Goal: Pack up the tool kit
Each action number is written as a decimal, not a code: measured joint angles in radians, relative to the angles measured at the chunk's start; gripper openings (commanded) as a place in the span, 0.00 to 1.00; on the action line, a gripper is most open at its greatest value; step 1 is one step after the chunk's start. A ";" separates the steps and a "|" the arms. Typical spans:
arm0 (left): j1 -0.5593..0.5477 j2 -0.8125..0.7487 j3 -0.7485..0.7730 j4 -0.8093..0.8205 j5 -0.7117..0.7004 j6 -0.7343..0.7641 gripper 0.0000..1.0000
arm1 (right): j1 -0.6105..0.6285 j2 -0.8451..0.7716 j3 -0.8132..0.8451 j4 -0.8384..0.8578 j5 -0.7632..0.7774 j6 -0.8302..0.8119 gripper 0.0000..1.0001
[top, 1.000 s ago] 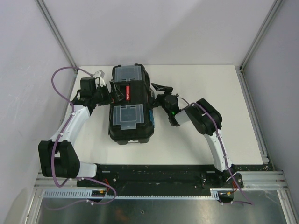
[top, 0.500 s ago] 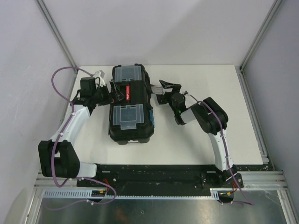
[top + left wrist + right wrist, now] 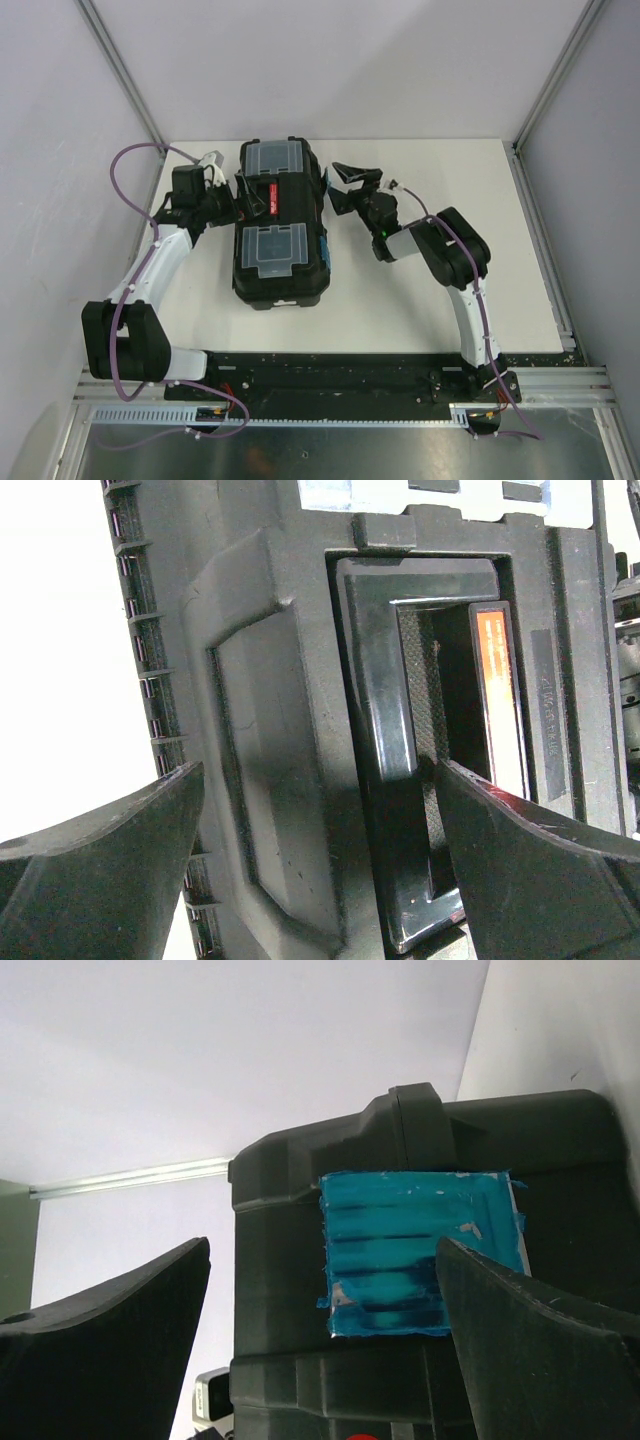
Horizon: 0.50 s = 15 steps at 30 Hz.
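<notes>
Two grippers flank the tool kit (image 3: 278, 225), both with jaws spread wide and nothing between them. The kit lies lid-up on the white table (image 3: 450, 190), left of centre, its long side running away from the arm bases. The left gripper (image 3: 240, 204) stands at the kit's left flank; its wrist view shows one finger over the recessed handle (image 3: 400, 730) and the other beyond the ribbed edge. The right gripper (image 3: 322, 1250) faces the far blue latch (image 3: 420, 1250) on the right wall, near it but apart from it. Whether that latch is snapped home cannot be judged from this angle, and no screwdrivers are in view, so the contents are unconfirmed.

Hazards noted:
- A sideways press on the latch may push the whole kit across the smooth table instead of seating the latch, unless the left gripper braces the opposite wall.
- The left finger over the handle recess may snag the handle if the kit shifts.
- A press landing off the latch's centre may skid off the plastic and leave it half caught.
- The nearer latch (image 3: 322, 246) also needs checking; lifting by the handle with either one loose would let the lid gape and the contents spill.
</notes>
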<state>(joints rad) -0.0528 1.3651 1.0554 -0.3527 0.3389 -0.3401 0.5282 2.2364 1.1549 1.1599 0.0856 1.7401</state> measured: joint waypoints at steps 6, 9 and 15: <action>0.000 0.000 0.000 0.000 0.000 0.000 0.99 | 0.000 0.013 0.042 -0.085 -0.068 -0.040 0.99; 0.000 0.000 0.000 0.000 0.000 0.000 0.99 | 0.002 0.013 0.044 -0.147 -0.093 -0.073 0.99; 0.000 0.000 0.000 0.000 0.000 0.000 1.00 | 0.003 0.035 0.061 -0.218 -0.132 -0.127 0.99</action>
<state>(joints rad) -0.0528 1.3651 1.0554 -0.3527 0.3389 -0.3401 0.5308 2.2719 1.2156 0.9421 -0.0460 1.6135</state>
